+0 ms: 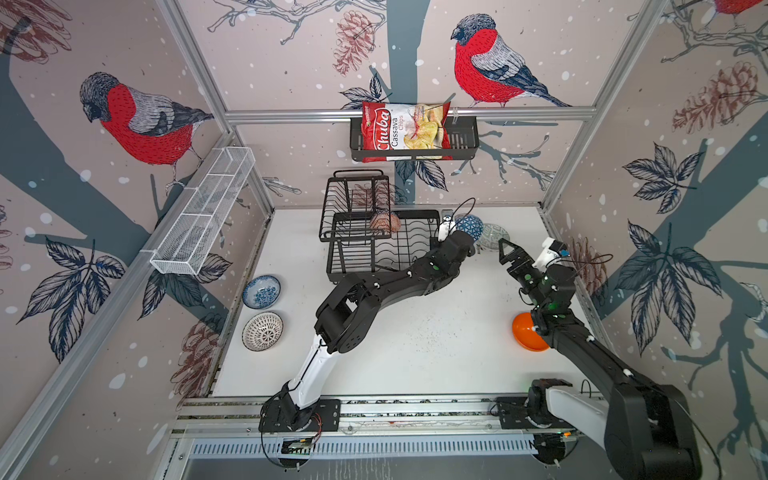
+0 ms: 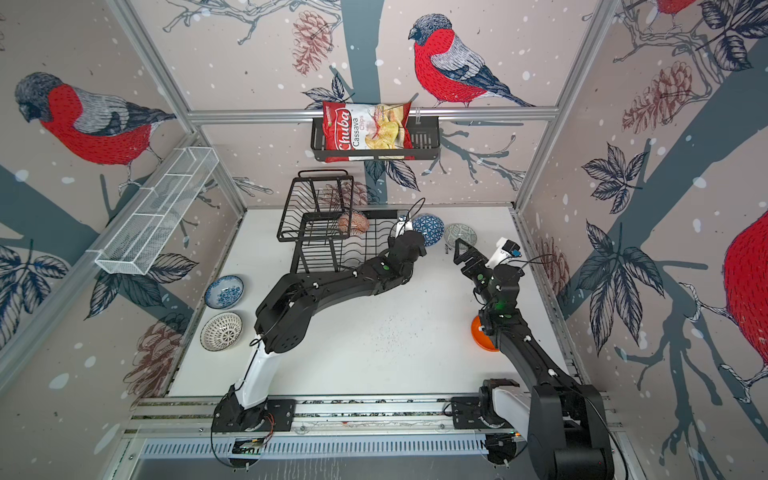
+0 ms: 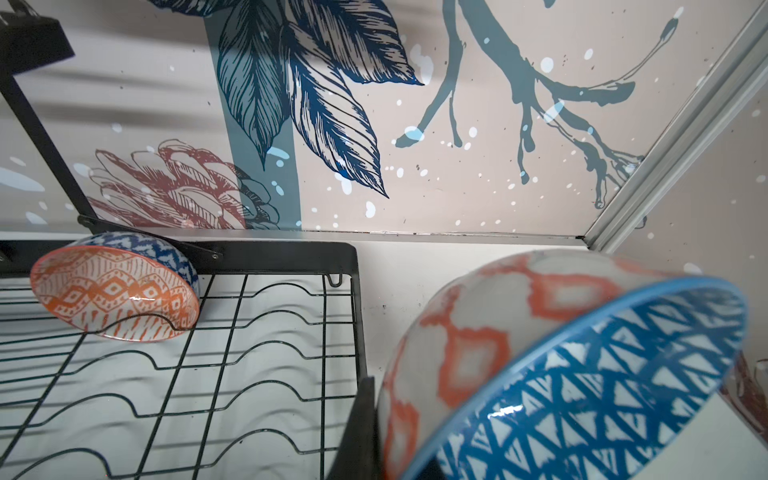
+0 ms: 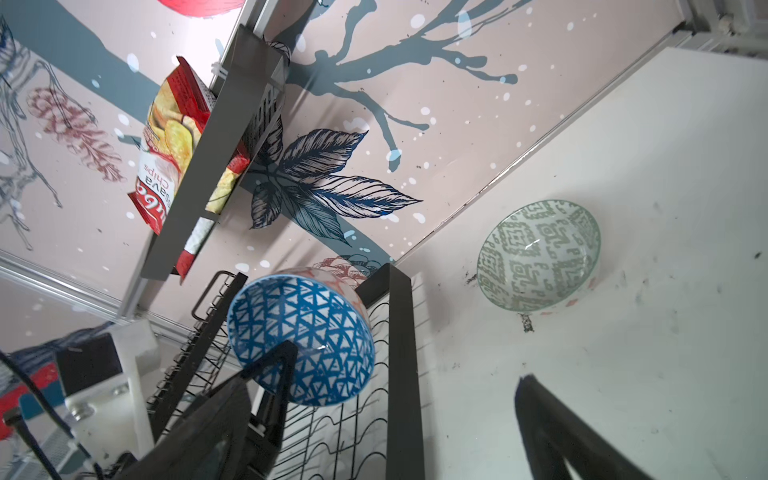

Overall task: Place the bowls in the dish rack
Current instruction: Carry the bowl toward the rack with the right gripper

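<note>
Readable print stands on the chips bag (image 1: pixel 405 131), which sits in the black basket (image 1: pixel 465 141) hung on the back wall. In both top views the bag (image 2: pixel 365 126) is turned so that its words run sideways, up the bag. "Chuba" is in large white script on the red band. Beside it, on the pale part, "Cassava" is in dark letters, with "Chips" smaller and reddish next to it. A small green mark near the bag's red corner is too small to read. In the right wrist view the bag (image 4: pixel 174 158) shows at a steep angle: only "ava" and "Chips" can be read, with a piece of the white script.
</note>
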Controlling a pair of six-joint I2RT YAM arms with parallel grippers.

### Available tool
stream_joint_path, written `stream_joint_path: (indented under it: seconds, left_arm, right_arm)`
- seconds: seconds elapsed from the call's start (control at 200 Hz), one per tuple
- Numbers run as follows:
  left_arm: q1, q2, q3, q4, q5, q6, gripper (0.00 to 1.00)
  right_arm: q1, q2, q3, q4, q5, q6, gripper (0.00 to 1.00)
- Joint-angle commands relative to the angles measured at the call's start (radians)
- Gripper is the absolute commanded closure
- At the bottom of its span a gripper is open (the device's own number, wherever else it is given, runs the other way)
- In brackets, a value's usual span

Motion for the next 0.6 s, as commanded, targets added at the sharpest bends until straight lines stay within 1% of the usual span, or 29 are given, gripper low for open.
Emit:
stream_joint_path:
  seconds: [0.0, 0.08, 0.165, 0.235, 0.31, 0.37, 0.4, 0.485, 0.59]
  left_arm:
    - [-0.008, 0.013, 0.008, 0.159, -0.098, 0.084, 1.0]
    - [-0.012, 0.024, 0.007, 0.194, -0.11, 0.126, 1.0]
    - [-0.016, 0.034, 0.004, 0.232, -0.129, 0.167, 1.0]
    - [-0.017, 0.037, -0.01, 0.265, -0.134, 0.186, 1.0]
    - [-0.02, 0.035, -0.038, 0.323, -0.129, 0.207, 1.0]
    - [-0.026, 0.036, -0.055, 0.358, -0.128, 0.23, 1.0]
    - [-0.028, 0.035, -0.062, 0.37, -0.129, 0.239, 1.0]
    - [-0.031, 0.031, -0.081, 0.395, -0.128, 0.251, 1.0]
    - [-0.034, 0.02, -0.11, 0.43, -0.125, 0.254, 1.0]
  right_arm:
    - [-0.027, 0.041, 0.001, 0.132, -0.132, 0.117, 0.0]
    - [-0.041, 0.087, 0.016, 0.156, -0.181, 0.181, 0.0]
    - [-0.048, 0.134, 0.033, 0.198, -0.243, 0.294, 0.0]
    - [-0.04, 0.148, 0.044, 0.24, -0.266, 0.377, 0.02]
    - [-0.015, 0.148, 0.066, 0.243, -0.26, 0.439, 0.05]
    - [0.013, 0.148, 0.093, 0.247, -0.252, 0.459, 0.06]
    - [0.027, 0.172, 0.11, 0.232, -0.248, 0.465, 0.07]
    - [0.052, 0.179, 0.152, 0.195, -0.238, 0.486, 0.08]
    - [0.07, 0.199, 0.185, 0.168, -0.217, 0.546, 0.14]
